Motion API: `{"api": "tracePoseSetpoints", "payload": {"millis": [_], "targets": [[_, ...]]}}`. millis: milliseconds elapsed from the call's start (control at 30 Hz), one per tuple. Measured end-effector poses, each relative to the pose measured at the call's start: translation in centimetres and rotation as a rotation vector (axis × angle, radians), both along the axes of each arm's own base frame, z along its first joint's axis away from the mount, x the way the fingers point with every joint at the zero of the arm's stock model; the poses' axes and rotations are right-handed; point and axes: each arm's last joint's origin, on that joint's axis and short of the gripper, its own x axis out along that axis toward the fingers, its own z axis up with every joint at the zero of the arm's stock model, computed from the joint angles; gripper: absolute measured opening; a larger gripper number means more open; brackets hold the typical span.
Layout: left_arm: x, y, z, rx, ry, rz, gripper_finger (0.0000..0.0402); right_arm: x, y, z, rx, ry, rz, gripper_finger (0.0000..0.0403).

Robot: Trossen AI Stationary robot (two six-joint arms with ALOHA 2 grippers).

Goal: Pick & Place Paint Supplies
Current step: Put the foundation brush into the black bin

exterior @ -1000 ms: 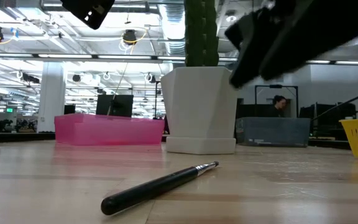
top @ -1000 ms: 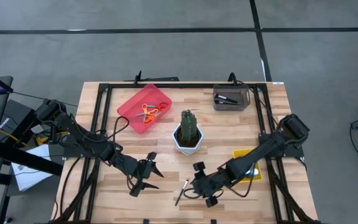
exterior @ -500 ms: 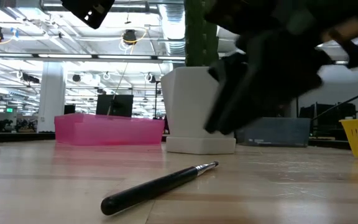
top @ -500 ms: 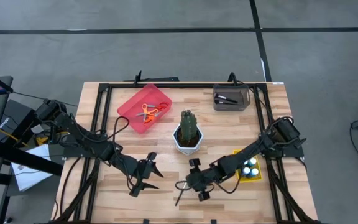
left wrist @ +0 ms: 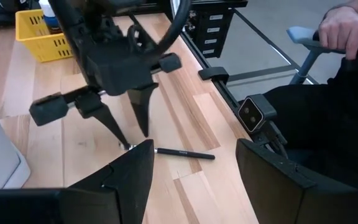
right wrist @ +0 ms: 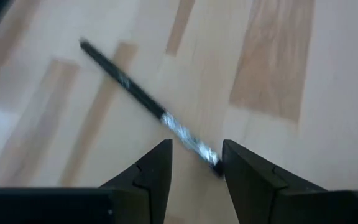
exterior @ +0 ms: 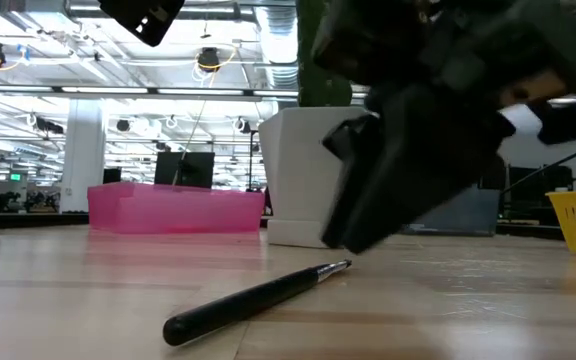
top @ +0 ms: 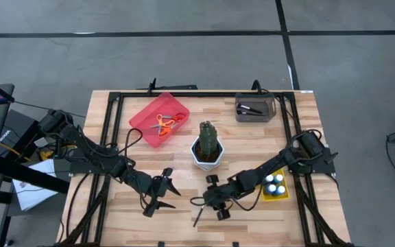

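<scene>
Your right gripper point(top: 199, 200) is now hanging low over the loose paintbrush point(top: 199, 212) at the front of the counter point(top: 115, 216), having swung in over the past second from a spot nearer the yellow basket point(top: 269, 197). Its jaws are standing partly open and narrowing, straddling the brush's metal ferrule end in the right wrist view point(right wrist: 188, 138) without yet pinching it; nothing is being held. In the low view the brush point(exterior: 253, 297) is lying flat on the wood, with the gripper's dark bulk just behind its tip.

Your left gripper point(top: 169, 193) is waiting near the front left of the counter, jaws spread wide and empty.

That move has uncovered the yellow basket, where white-capped blue paint bottles point(top: 276, 185) are already sitting. The orange-handled scissors point(top: 164, 124) are resting in the red tray point(top: 145, 115), and dark items that may be more brushes are lying in the grey bin point(top: 255, 108) at the back. The cactus point(top: 208, 137) is standing in its white pot mid-counter.

You are, by the look of it, about to close on the brush, the only supply not in a container.
</scene>
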Motion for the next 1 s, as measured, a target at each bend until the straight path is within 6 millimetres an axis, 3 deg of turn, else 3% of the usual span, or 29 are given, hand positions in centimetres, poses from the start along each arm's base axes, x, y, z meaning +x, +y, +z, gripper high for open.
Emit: {"api": "tracePoseSetpoints", "payload": {"millis": [267, 667, 1000], "targets": [[0.0, 0.0, 0.0, 0.000, 0.000, 0.002, 0.0222, 0.4, 0.0, -1.3, -0.002, 0.005, 0.002, 0.0136], [0.0, 0.0, 0.0, 0.000, 0.001, 0.001, 0.0222, 0.3, -0.2, -1.3, 0.004, 0.027, -0.015, 0.0133], [0.0, 0.0, 0.0, 0.000, 0.001, 0.001, 0.0222, 0.2, -0.2, -1.4, 0.019, 0.053, -0.031, 0.0076]]}}
